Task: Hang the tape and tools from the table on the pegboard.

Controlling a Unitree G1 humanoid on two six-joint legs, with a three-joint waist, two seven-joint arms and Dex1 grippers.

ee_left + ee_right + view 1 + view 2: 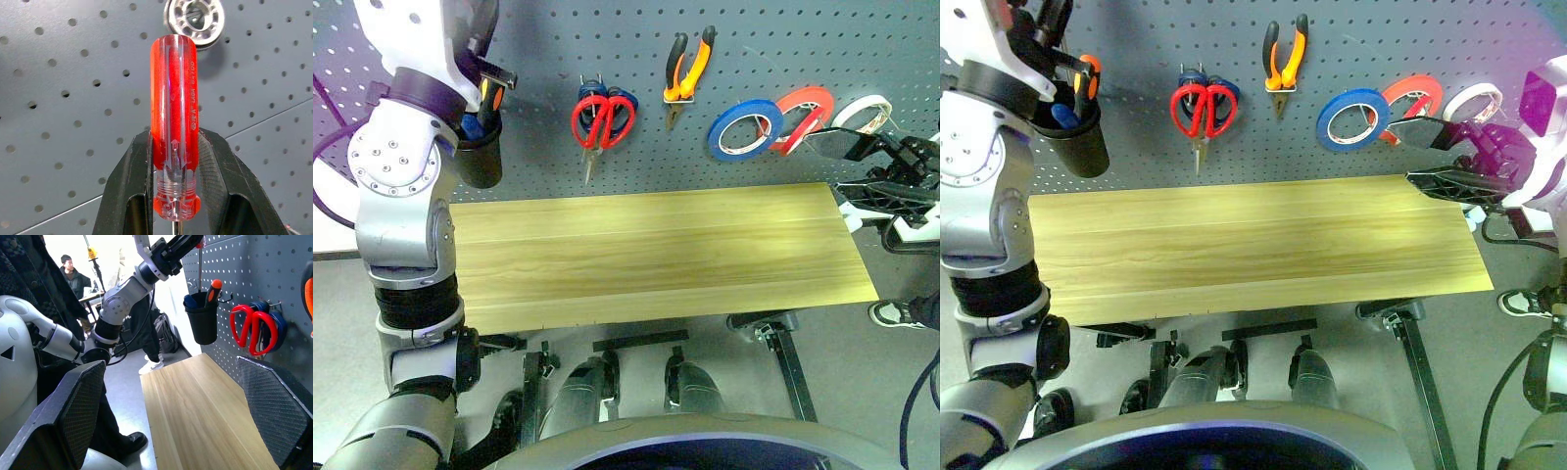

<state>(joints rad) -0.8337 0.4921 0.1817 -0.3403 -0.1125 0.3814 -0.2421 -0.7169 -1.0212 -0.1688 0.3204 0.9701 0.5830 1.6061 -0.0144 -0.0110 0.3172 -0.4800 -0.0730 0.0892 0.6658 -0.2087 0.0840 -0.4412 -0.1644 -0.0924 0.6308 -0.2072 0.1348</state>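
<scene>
Left wrist view shows the left pincer (177,196) clenched on the red-handled screwdriver (174,122), handle standing up between its fingers, with the pegboard (73,122) right behind. This looks like the last tool; scissors (602,119), pliers (688,70) and tape rolls already hang, and the bench (656,255) is bare. Next it needs lowering into the black cup (201,323) just below. That arm is raised high; the right pincer (171,411) hangs released, well off.

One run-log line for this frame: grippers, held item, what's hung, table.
left gripper: shut on red-handled screwdriver, above black cup | right gripper: open, empty | pegboard: scissors, pliers, tape rolls hung | table: bare
</scene>
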